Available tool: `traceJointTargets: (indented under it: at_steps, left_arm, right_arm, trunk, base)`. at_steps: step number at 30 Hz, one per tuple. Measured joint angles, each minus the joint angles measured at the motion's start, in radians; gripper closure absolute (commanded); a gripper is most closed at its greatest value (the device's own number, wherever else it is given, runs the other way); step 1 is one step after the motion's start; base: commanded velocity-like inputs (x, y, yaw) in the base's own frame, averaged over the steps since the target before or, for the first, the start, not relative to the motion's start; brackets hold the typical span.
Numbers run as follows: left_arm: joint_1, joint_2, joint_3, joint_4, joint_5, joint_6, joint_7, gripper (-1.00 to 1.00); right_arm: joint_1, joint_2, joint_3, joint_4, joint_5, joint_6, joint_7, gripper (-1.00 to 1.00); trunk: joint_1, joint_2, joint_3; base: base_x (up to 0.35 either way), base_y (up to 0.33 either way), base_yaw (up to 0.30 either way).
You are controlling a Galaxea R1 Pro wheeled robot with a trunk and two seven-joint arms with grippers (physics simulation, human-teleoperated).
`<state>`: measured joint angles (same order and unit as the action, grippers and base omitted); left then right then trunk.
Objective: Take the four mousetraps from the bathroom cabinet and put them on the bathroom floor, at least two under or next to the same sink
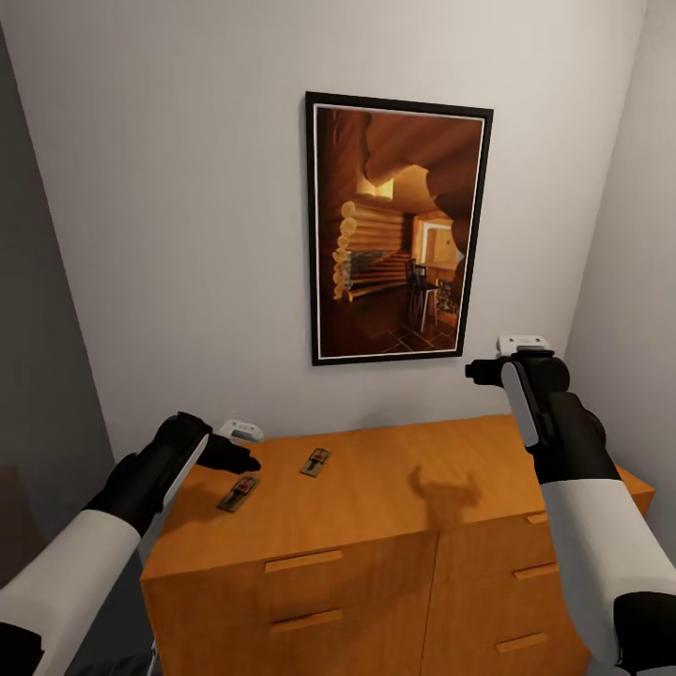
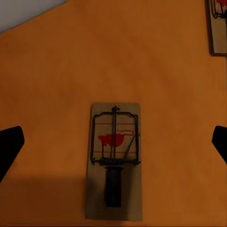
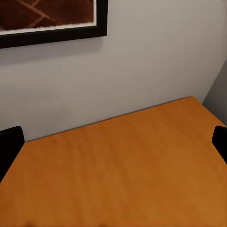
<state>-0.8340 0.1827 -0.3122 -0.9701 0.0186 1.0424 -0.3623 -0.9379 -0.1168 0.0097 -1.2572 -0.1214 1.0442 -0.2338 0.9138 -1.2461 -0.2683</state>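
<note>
While two mousetraps lie flat on the cabinet [image 1: 394, 488] top, near its left end, its drawers [image 1: 302, 561] are closed, so any contents are hidden. The nearer trap [image 1: 238, 493] lies under the left fingers [image 1: 246, 460], which are spread wide and hold nothing; the second trap [image 1: 314, 462] lies just beyond it. The right fingers [image 3: 113, 142] hang wide open and empty above the bare right half of the top. A framed picture [image 1: 399, 230] hangs on the pale wall [image 1: 169, 235] behind.
</note>
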Motion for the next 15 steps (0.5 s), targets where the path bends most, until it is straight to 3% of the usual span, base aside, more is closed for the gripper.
traceJointTargets:
  at_steps: [15]
  left_arm:
    - [0.0, -0.006, 0.004, 0.181, 0.003, -0.01, 0.002, -1.0]
  right_arm:
    - [0.0, -0.002, 0.0, 0.0, -0.001, 0.0, 0.001, -1.0]
  trunk:
    - [0.0, 0.0, 0.0]
  base:
    - [0.0, 0.0, 0.0]
